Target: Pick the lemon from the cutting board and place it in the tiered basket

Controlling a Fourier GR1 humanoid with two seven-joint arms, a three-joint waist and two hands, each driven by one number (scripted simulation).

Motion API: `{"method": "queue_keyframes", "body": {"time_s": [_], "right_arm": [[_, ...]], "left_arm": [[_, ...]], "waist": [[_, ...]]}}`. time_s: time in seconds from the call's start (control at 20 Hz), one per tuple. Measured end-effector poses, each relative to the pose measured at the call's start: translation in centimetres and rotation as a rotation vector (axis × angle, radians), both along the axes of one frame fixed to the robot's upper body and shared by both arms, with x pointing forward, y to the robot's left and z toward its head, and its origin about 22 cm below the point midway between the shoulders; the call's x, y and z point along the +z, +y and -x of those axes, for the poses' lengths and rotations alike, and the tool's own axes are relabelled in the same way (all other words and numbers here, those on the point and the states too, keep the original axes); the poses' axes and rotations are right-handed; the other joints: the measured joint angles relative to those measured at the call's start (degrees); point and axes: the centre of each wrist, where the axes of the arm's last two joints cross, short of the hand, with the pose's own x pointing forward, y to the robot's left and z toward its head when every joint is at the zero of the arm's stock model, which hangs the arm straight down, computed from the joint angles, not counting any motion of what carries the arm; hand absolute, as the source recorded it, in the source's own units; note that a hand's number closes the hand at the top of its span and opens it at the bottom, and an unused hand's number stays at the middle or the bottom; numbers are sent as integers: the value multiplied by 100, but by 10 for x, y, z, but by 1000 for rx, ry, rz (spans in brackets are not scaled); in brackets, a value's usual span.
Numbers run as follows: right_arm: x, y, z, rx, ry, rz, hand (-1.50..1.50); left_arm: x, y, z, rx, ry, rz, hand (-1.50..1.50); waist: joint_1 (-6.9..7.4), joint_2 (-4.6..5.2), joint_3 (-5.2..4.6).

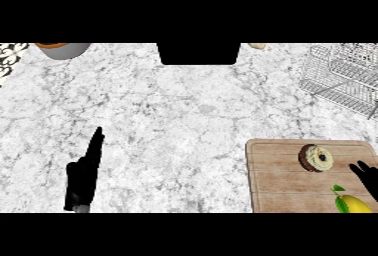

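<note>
Nearest you, the lemon (pixel 354 204) lay on the cutting board (pixel 284 172), just beside your right hand (pixel 366 176), fingers straight and apart. Your left hand (pixel 83 175) rested open on the table (pixel 184 110). A donut (pixel 316 157) sat further; the basket (pixel 343 77) stood farthest.

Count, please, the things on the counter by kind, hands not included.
Fruit: 1, the lemon
Pastry: 1, the donut
Boards: 1, the cutting board
Baskets: 1, the wire tiered basket
Pots or bowls: 1, the grey vessel, partly cut off
Total of these: 5
</note>
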Motion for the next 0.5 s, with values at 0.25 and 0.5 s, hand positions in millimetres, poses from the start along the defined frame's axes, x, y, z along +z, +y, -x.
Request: {"method": "queue_keyframes", "body": {"time_s": [0.25, 0.5], "right_arm": [[-2, 3, -4, -9, 36, 9, -150], [-9, 3, -12, -19, 68, 19, -150]], "left_arm": [[2, 4, 1, -2, 0, 0, 0], [1, -4, 1, 3, 6, 0, 0]], "waist": [[-5, 1, -2], [-8, 3, -4]]}}
